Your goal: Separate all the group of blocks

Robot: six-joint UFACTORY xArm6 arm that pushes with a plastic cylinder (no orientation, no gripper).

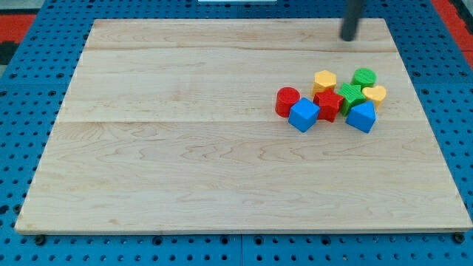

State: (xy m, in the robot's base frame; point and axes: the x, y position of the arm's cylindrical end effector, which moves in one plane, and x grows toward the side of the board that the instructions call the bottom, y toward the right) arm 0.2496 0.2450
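Note:
Several blocks sit clustered at the board's right middle. A red cylinder (287,101) is at the cluster's left, touching a blue cube (304,114). A red star-like block (327,105) sits in the middle. A yellow hexagon (324,80) is above it. A green star-like block (351,96) and a green cylinder (363,77) lie to the right. A yellow heart-like block (375,94) is at the far right. A blue block (361,117) is at the lower right. My tip (347,38) is above the cluster, near the board's top edge, apart from all blocks.
The wooden board (185,162) lies on a blue pegboard surface (22,89). Red areas show at the view's top corners.

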